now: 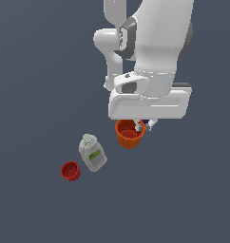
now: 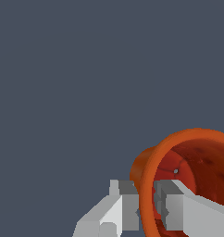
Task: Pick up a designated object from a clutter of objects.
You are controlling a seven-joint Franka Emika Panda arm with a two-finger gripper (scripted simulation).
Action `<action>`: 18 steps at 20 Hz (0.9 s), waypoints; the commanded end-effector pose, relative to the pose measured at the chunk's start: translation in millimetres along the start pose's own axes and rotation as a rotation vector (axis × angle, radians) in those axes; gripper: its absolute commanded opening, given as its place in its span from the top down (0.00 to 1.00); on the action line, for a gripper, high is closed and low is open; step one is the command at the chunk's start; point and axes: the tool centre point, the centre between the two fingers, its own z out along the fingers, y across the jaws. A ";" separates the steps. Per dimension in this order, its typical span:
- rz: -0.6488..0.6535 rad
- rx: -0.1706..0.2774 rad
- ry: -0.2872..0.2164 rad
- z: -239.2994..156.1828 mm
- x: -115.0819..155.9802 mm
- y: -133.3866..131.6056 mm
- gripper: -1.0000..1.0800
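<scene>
Clearly, we had our claw (image 2: 147,206) closed across the wall of the orange cup (image 1: 129,134): in the wrist view one finger (image 2: 124,203) sat outside the rim and the other finger (image 2: 171,203) inside it, with the thin orange wall pinched between them. We took that cup as our landmark. It sat directly under the white hand of the arm (image 1: 150,57), its mouth turned up toward the exterior camera so that we looked down into its reddish inside. From these views we could not tell whether its base touched the dark grey counter (image 1: 36,71) or hung just above it.

Next out from the orange cup, toward the exterior view's left and a little lower in that picture, lay the grey bottle (image 1: 92,153), its green label (image 1: 94,155) facing us and its cap pointing up and away; it was near the cup but apart from it. Beyond the bottle, farther the same way from the orange cup, stood the red cup (image 1: 70,171), just beside the bottle's lower end and well apart from the orange one. Tight against the orange cup on the exterior view's right, a sliver of something purple (image 1: 146,125) showed beneath the hand, too hidden for us to name.
</scene>
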 end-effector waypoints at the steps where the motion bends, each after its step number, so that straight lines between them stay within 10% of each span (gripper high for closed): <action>1: 0.000 0.001 0.002 -19.0 14.0 17.8 1.00; 18: 0.003 -0.005 0.002 -76.6 63.8 77.3 1.00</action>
